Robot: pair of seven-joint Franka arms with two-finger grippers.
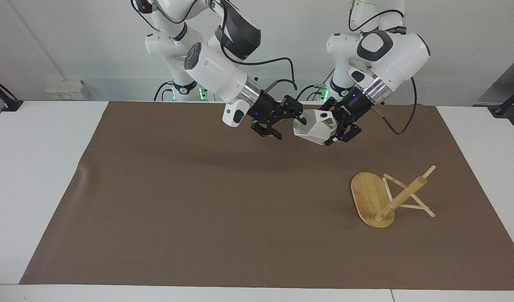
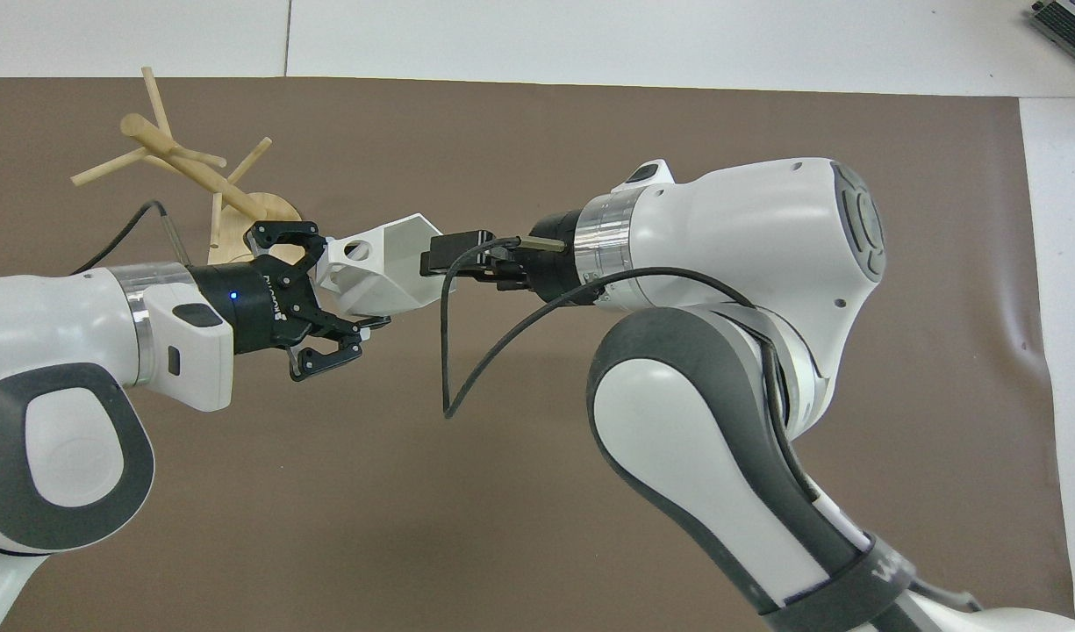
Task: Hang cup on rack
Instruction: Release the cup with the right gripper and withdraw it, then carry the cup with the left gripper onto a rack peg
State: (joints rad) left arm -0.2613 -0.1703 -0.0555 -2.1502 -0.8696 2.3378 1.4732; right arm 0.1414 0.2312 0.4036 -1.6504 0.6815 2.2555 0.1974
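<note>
While the brown mat [image 1: 198, 201] carries only the bamboo mug rack [image 1: 372, 200], near the left arm's end, the white faceted cup [image 1: 313, 126] hangs mid-air w/ nothing visible inside, base held by the left gripper [image 1: 334, 130]; right gripper [image 1: 288, 121] spread wide beside its rim.

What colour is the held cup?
White; the cup shows best in the overhead view.
</note>
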